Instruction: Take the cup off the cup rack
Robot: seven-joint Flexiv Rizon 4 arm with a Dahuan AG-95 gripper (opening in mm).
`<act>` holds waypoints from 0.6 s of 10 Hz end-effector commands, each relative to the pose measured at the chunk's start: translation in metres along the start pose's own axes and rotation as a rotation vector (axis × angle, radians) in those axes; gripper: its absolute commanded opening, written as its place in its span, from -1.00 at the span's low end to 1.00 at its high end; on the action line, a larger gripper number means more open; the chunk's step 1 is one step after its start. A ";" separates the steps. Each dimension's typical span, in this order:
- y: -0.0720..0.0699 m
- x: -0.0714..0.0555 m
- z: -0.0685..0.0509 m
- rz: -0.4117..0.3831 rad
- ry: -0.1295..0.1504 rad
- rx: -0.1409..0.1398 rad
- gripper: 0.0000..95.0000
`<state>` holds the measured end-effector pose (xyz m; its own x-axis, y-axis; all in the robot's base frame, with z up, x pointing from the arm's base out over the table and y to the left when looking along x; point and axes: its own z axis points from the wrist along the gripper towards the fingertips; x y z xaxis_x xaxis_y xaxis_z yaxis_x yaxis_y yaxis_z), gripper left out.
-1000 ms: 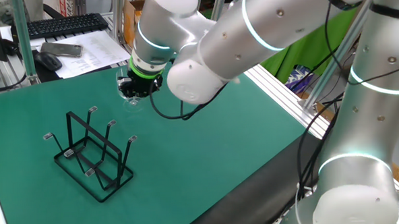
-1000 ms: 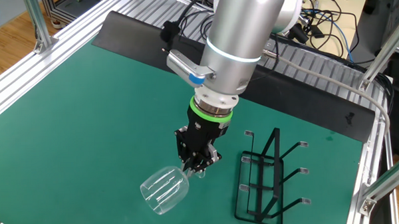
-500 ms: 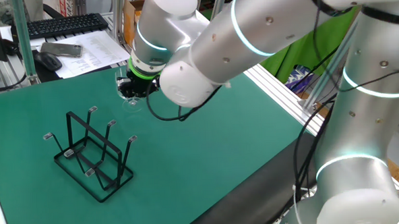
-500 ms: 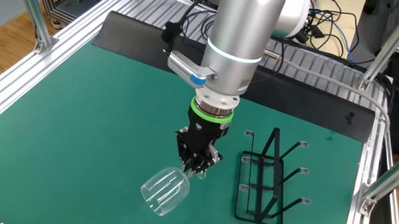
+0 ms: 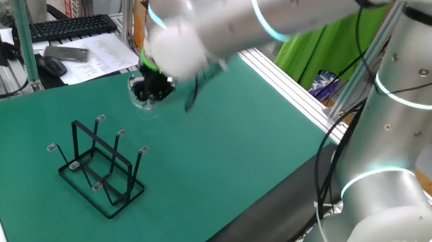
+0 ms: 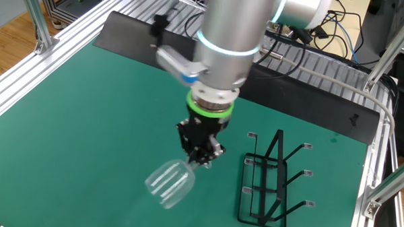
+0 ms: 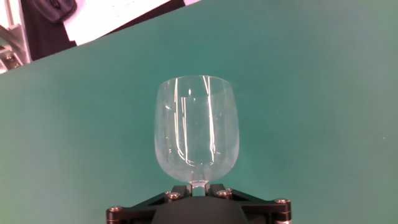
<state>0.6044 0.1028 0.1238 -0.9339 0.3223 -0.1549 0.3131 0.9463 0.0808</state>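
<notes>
Green matte table (image 6: 87,104); hand (image 6: 202,157) clamped on clear rounded cup (image 7: 196,127) stem; black wire rack (image 6: 265,185) apart.

No text, label, brand, number or sign is legible on anything in these views.

The cup (image 7: 196,130) is clear, smooth glass with bright glossy streaks on its bowl, while the rack (image 6: 266,182) at about 3 o'clock of it in the other fixed view is thin black wire with a dull sheen. The mat (image 6: 87,111) looks matt green and faintly grainy, framed by ribbed bare-metal rails (image 6: 16,86). The arm (image 6: 233,31) is smooth satin silver, and the gripper (image 6: 202,154) is matt black.
</notes>
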 end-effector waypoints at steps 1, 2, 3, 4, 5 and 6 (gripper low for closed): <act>0.003 -0.004 0.002 0.018 0.072 -0.008 -1.00; 0.003 -0.004 0.002 0.027 0.091 -0.015 -1.00; 0.003 -0.004 0.002 0.026 0.095 -0.016 -1.00; 0.003 -0.004 0.002 0.023 0.105 -0.016 -1.00; 0.003 -0.004 0.002 0.024 0.123 -0.021 -1.00; 0.003 -0.004 0.002 0.027 0.137 -0.027 -1.00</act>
<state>0.6072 0.1044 0.1238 -0.9412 0.3376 -0.0169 0.3338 0.9361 0.1107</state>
